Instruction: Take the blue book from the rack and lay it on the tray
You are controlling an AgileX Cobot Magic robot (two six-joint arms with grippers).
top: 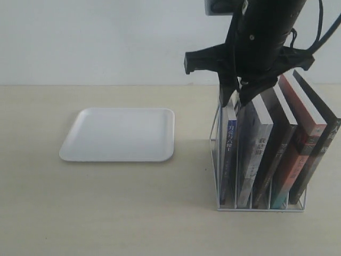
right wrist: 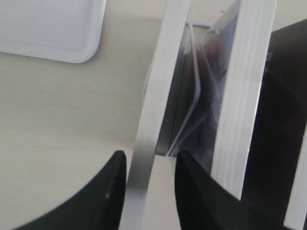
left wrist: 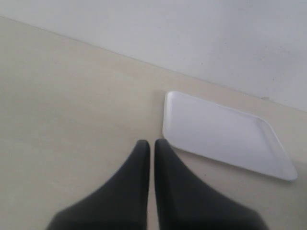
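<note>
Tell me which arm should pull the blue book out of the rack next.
Right. The right claw is open astride the top edge of the blue book in the rack, one finger on each side. The left claw is shut over the table beside the tray; its camera shows no rack.
</note>
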